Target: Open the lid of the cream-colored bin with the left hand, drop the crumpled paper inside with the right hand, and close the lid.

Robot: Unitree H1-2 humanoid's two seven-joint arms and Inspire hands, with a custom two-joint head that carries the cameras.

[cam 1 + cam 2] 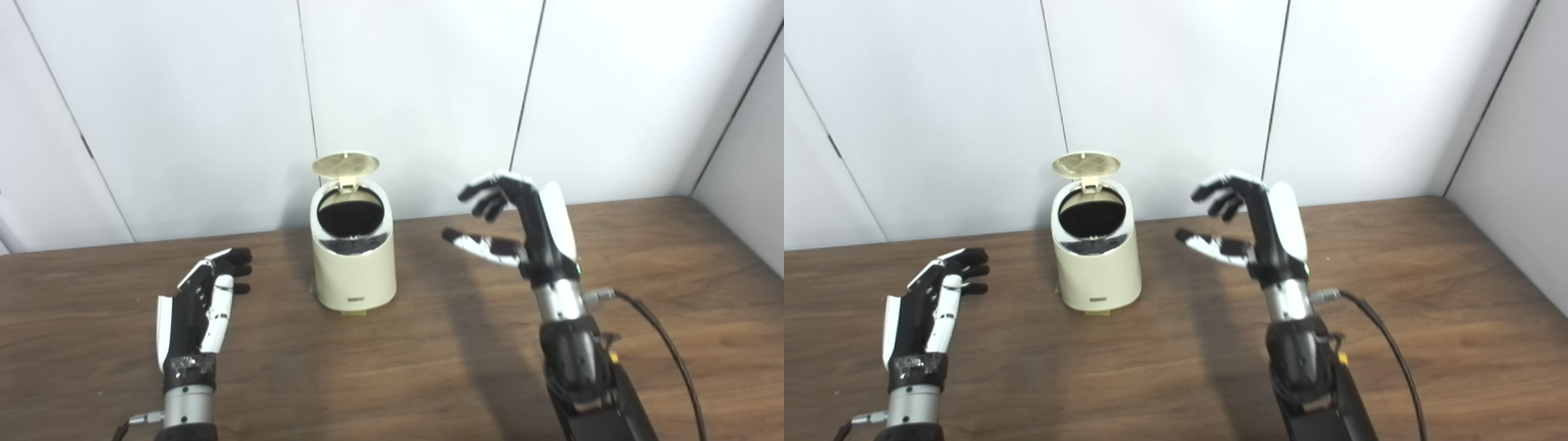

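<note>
A cream-colored bin (354, 263) stands at the middle back of the wooden table. Its round lid (345, 164) is tipped up on the rear hinge, leaving the dark mouth (350, 215) uncovered. My left hand (205, 303) is raised above the table, left of the bin, fingers stretched out and holding nothing. My right hand (520, 223) is raised to the right of the bin, about level with its rim, fingers spread and curled, empty. No crumpled paper shows in either view; the inside of the bin is too dark to read.
The wooden table (429, 367) reaches back to white wall panels (422, 92) just behind the bin. A black cable (667, 349) trails from my right wrist across the table's right side. A side wall (747, 159) closes the right.
</note>
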